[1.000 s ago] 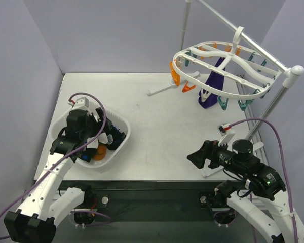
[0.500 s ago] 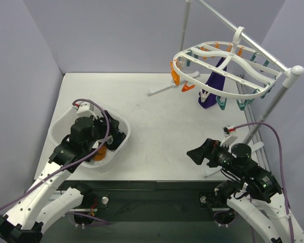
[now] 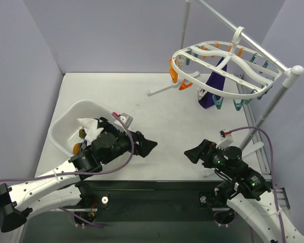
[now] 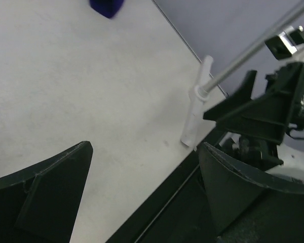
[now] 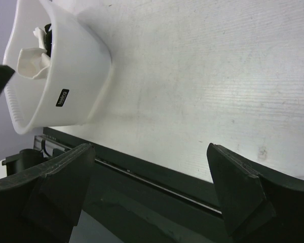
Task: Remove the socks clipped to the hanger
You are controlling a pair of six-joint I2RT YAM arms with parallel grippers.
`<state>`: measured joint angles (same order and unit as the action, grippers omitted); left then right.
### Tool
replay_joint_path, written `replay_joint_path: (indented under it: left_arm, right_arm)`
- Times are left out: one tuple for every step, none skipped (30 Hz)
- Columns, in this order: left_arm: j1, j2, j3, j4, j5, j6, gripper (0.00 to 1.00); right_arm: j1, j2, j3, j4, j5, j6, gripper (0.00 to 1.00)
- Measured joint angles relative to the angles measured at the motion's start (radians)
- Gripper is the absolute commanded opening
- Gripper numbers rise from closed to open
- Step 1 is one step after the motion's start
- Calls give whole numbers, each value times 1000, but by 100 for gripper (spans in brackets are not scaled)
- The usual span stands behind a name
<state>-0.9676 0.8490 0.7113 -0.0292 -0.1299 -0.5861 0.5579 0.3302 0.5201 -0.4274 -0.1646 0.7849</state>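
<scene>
The white oval hanger [image 3: 232,54] hangs from a metal rod at the back right, with orange clips [image 3: 185,85] and teal clips [image 3: 218,104] dangling. A dark purple sock [image 3: 213,88] is clipped under it; its tip shows in the left wrist view [image 4: 106,6]. Other socks lie in the white tub [image 3: 61,125]: a white one [image 3: 90,126] on top and an orange one [image 3: 78,147]. My left gripper [image 3: 148,147] [image 4: 142,187] is open and empty over the table's front middle. My right gripper [image 3: 191,154] [image 5: 149,187] is open and empty, facing it near the front edge.
The stand's slanted pole [image 3: 266,109] and white foot [image 4: 195,116] are by the right arm; another foot [image 3: 164,90] lies under the hanger. The tub also shows in the right wrist view [image 5: 66,76]. The table's black front edge [image 5: 157,177] lies under both grippers.
My left arm has come out of the tub and swung right to the table's front middle, empty. My right gripper has come down slightly. The hanger swayed a little.
</scene>
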Motion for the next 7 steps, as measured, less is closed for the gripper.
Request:
replay_joint_path:
  left_arm:
    - [-25, 0, -34, 41, 20, -2, 97]
    - [-44, -2, -78, 104, 36, -10, 97]
    - [-60, -8, -126, 158, 50, -19, 97]
    - [-73, -15, -173, 200, 62, -32, 97]
    - [-88, -24, -222, 249, 72, -43, 97]
    - [-102, -39, -277, 295, 79, -60, 97]
    - [-115, -58, -329, 334, 84, -76, 98]
  right_arm:
    - [0, -6, -18, 14, 0, 6, 100]
    - [0, -15, -44, 34, 0, 18, 100]
    - [0, -23, -66, 52, 0, 27, 100]
    - [0, -30, -85, 68, 0, 34, 100]
    - [0, -38, -107, 90, 0, 41, 100]
    - [0, -46, -130, 111, 0, 50, 100]
    - [0, -53, -156, 137, -1, 56, 100]
